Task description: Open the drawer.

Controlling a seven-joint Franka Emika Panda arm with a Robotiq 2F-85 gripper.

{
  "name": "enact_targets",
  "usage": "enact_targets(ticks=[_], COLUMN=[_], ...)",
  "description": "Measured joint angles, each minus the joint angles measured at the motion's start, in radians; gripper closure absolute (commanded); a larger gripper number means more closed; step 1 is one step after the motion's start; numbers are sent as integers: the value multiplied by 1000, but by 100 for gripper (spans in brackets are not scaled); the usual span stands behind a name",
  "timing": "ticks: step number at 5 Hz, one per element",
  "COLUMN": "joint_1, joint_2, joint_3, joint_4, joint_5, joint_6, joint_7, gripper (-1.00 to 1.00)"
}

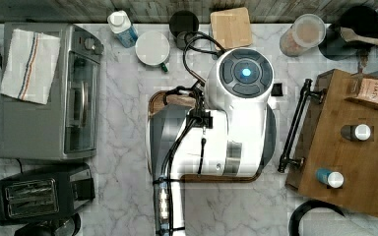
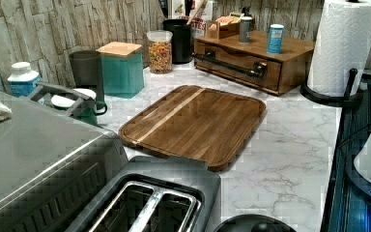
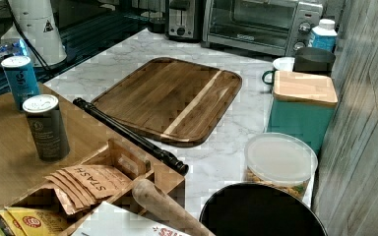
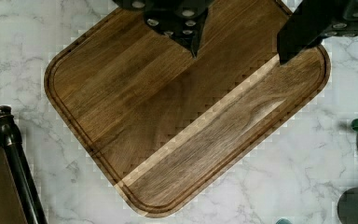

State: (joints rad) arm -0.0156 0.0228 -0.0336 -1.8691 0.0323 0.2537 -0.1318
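Two cans (image 3: 46, 127) stand on the cabinet above the drawer (image 2: 236, 65), which sits shut at the marble tabletop's (image 1: 123, 147) edge on the top view's right. My tool (image 4: 237, 49) hangs over the wooden tray (image 4: 177, 116), fingers (image 4: 303, 32) apart, holding nothing, well apart from the drawer's black handle (image 1: 295, 125).

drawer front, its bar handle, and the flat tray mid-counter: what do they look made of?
Drawer: brown wood, matte, with faint grain; could be veneer. Bar handle: looks like black metal pipe on two brackets, dull finish with slight sheen. Tray: darker wood, clear grain, one pale inlaid strip, satin finish.
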Motion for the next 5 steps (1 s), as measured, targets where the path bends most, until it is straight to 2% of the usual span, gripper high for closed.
enact_targets(ticks=[3,4,5], joint_1=[-3,-5,-7], joint_2=[0,1,14], joint_3=[0,-7,-27], joint_4=[-34,-62,-70], joint_5=[1,-54,-61], joint_6=[49,119,125], joint_7=[0,-12,-98], gripper=[-100,-100,-100])
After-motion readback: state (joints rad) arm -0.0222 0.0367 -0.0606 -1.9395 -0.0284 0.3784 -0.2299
